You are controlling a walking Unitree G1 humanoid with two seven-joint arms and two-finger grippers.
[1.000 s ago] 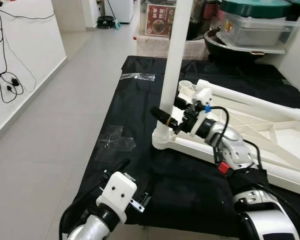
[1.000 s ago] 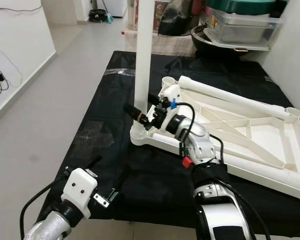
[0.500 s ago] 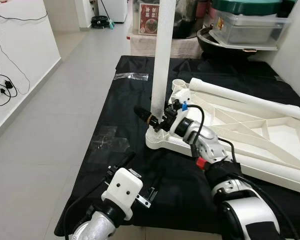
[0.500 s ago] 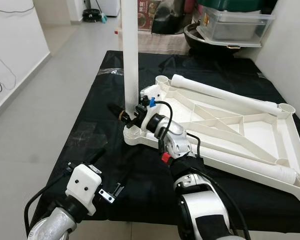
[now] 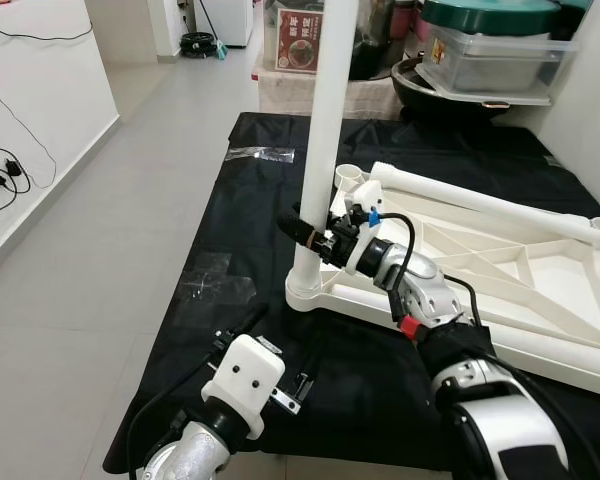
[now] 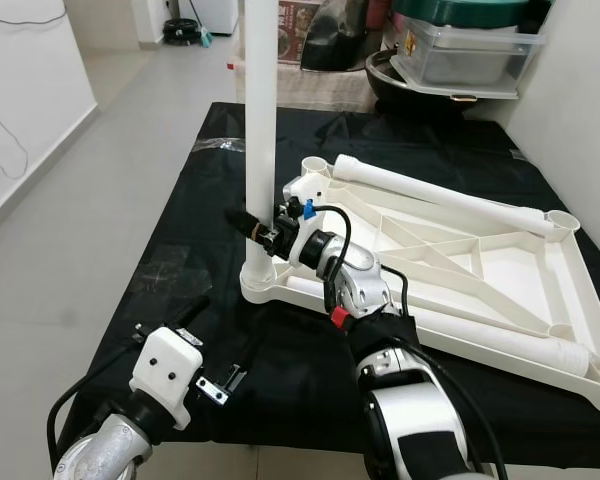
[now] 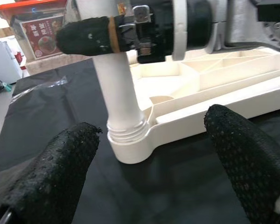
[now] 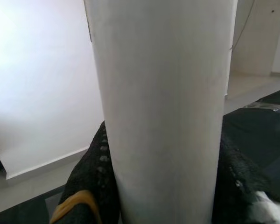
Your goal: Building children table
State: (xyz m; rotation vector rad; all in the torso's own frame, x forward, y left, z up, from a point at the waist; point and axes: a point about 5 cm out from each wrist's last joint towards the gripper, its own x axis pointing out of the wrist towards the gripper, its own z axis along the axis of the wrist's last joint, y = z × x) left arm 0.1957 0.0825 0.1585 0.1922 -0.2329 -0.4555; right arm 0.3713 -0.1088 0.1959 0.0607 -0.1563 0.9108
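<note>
The right gripper (image 5: 310,232) stays clamped on the upright leg (image 5: 322,130) in the top's (image 5: 500,260) near-left socket, now straighter, so it seems nearly seated; the left gripper (image 7: 154,154) hovers open nearby.

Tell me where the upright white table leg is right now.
The table leg stands in the near-left corner socket of the upside-down tabletop, with the right gripper clamped around it.

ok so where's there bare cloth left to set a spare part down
Bare black cloth lies on the robot's left of the upright table leg, between the plastic bag and the left gripper. Another strip runs behind the upturned tabletop. The right gripper, clamping the leg, and the tabletop crowd the right side.
</note>
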